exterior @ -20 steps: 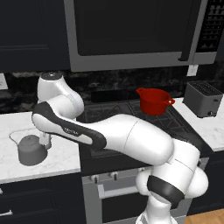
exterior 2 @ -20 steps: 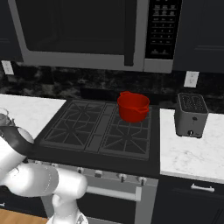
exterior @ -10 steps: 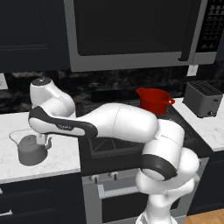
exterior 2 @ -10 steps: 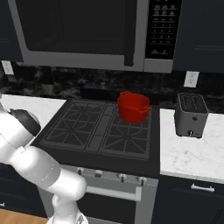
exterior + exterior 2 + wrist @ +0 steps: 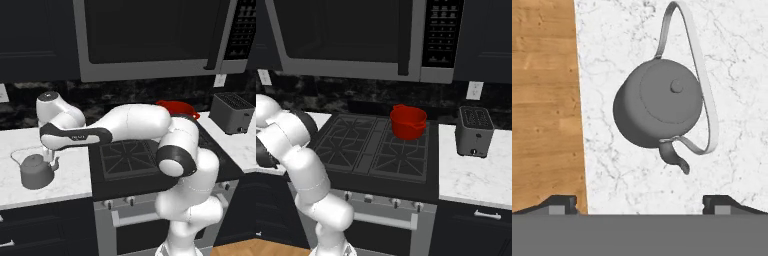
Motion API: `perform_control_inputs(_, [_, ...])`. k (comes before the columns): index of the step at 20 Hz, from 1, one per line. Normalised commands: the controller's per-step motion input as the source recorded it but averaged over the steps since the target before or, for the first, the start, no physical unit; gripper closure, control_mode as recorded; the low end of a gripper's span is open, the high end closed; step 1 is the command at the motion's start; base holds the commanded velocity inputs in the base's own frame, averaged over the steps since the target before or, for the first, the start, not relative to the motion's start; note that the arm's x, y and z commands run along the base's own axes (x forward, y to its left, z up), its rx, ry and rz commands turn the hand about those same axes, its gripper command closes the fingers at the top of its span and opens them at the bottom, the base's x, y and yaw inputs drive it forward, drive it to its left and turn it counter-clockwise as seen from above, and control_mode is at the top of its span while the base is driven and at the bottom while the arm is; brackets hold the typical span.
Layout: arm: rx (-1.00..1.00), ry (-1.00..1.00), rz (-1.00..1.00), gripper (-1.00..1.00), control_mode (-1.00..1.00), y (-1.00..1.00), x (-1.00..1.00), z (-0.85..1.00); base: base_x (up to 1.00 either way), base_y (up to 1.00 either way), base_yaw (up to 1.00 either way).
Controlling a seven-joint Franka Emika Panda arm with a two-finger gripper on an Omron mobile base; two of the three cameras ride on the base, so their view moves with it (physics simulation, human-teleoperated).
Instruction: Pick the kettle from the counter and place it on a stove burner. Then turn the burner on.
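Hovering above the grey kettle [image 5: 658, 103], the end effector [image 5: 640, 204] has its jaws spread wide, holding nothing; the kettle stands upright on the white counter [image 5: 737, 65].

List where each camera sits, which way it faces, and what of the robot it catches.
Left base view: behind-left, facing the counter and kettle; arm stretched left.
Right base view: behind-right, facing the stove, red pot, toaster; arm at left edge.
Hand view: straight down on the kettle; open claw.
Both base views share stove, pot, toaster.
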Motion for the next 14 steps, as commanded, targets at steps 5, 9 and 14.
perform_control_inputs(5, [-0.05, 0.00, 0.00, -1.00, -1.00, 0.16, 0.43, -0.31, 0.00, 0.00, 0.00])
perform_control_inputs(9, [-0.01, 0.00, 0.00, -1.00, -1.00, 0.31, 0.53, -0.08, 0.00, 0.00, 0.00])
perform_control_inputs(14, [0.00, 0.00, 0.00, -1.00, -1.00, 0.41, 0.34, 0.00, 0.00, 0.00, 0.00])
